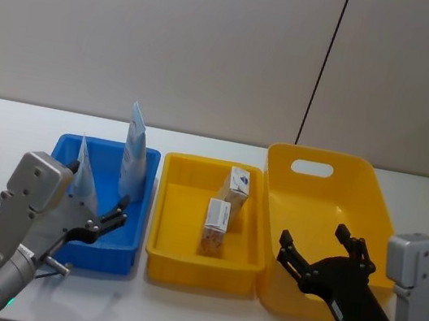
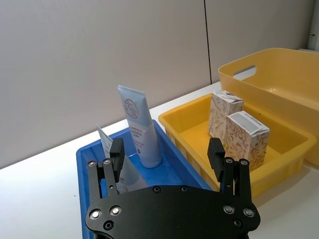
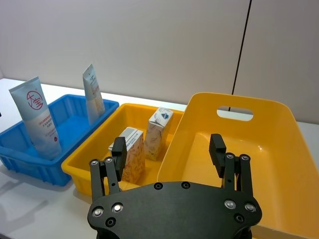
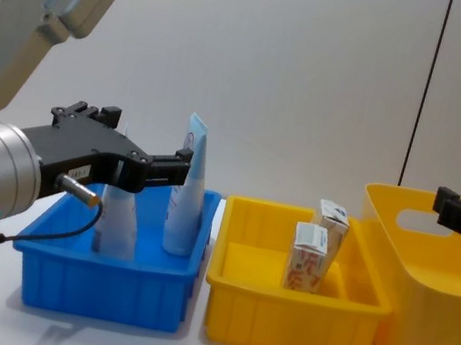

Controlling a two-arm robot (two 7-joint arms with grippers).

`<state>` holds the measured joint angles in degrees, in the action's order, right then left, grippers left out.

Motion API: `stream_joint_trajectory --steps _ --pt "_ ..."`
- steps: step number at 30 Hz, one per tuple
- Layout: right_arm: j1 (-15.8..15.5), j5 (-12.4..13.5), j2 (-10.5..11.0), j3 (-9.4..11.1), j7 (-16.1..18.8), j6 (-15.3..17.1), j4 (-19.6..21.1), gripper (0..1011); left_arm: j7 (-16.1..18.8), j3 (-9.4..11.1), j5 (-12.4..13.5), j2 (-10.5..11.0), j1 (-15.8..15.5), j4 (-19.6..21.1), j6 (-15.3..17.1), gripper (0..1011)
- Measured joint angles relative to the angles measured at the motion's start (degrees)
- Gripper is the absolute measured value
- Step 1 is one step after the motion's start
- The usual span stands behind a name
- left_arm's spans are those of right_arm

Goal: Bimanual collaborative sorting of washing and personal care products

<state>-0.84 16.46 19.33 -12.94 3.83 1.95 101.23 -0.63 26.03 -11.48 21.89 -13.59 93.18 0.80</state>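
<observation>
standing upright in the blue bin point(image 1: 96, 259), at 9 o'clock on the white tabletop point(image 1: 22, 128), are two pale blue and white squeeze tubes. the far tube point(image 1: 134, 159) rests by the bin's 3 o'clock wall. the near tube point(image 1: 84, 181) sits toward 8 o'clock, closer to the robot, and the right wrist view shows a red round logo on it.

the left jaws hang over the near half of the blue bin, spread apart and holding nothing, their tips aimed toward 1 o'clock in the head view. in the left wrist view the near tube rises just beside one of the black fingers point(image 2: 117, 152). whether it touches that finger cannot be told. from the chest view the near tube stands under the jaws, and the far tube is just past the fingertips.

at the centre lies a shallow yellow bin point(image 1: 195, 277), side by side with the blue one. two small whitish cartons with orange-red print stand in it. the far carton point(image 1: 239, 183) is toward 1 o'clock and leans a little, and the near carton point(image 1: 215, 226) is around the bin's middle. the two are close together.

at 3 o'clock sits a deeper yellow basket point(image 1: 317, 211) with a handle slot in its 12 o'clock wall. the right jaws hover over the basket's 6 o'clock end, wide apart with nothing between them.
</observation>
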Motion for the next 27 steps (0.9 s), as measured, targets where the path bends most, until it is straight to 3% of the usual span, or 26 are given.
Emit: stream_joint_trajectory --steps 27 --pt "0.0 0.01 0.0 0.0 0.0 0.0 0.0 1003 -0.45 -0.18 -0.27 -0.11 -0.18 -0.26 -0.01 1001"
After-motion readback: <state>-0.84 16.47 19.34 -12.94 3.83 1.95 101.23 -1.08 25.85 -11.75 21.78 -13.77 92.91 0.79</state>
